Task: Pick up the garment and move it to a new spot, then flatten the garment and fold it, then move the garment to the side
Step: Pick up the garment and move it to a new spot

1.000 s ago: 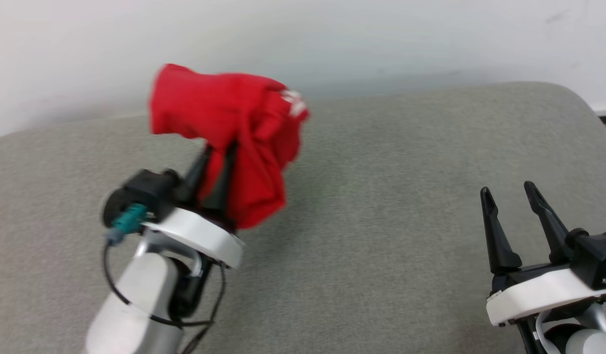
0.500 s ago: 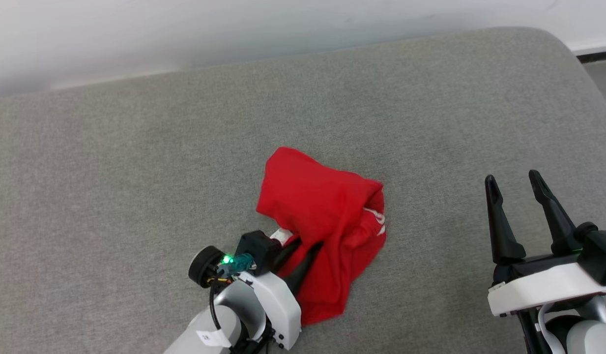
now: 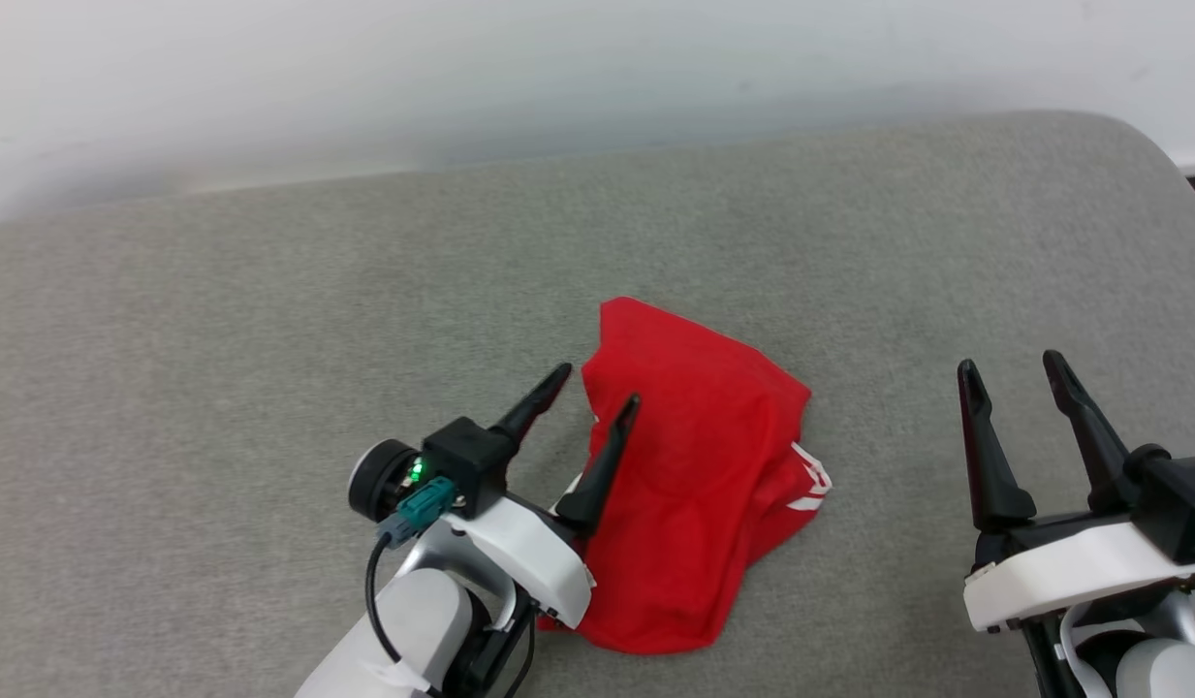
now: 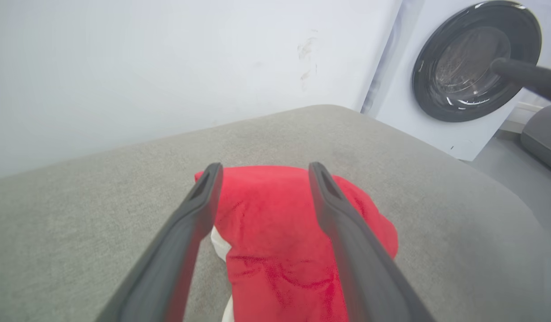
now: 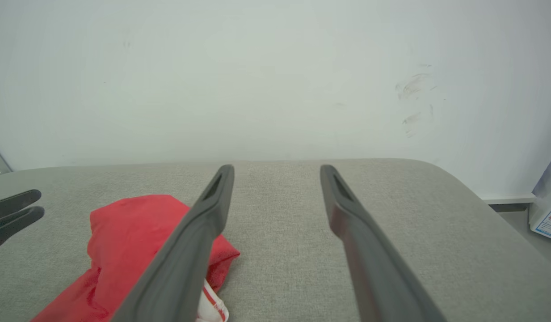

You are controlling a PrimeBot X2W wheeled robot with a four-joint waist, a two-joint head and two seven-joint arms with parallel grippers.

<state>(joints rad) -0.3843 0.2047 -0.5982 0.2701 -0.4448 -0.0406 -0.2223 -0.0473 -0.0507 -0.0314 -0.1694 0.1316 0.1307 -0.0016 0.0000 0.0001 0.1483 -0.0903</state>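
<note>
We log: garment (image 3: 704, 504) crumpled on grey cushion (image 3: 267, 339) | L gripper (image 3: 598, 384) over garment's left edge, fingers wide, nothing held | R gripper (image 3: 1008, 362) well right of garment, fingers wide, empty

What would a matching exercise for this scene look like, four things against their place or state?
1 garment
2 left gripper
3 right gripper
4 washing machine

A has a round dark door
B open, fingers at the garment
C crumpled on the grey cushion
D open, well clear of the garment

Pairs: 1-C, 2-B, 3-D, 4-A
</note>
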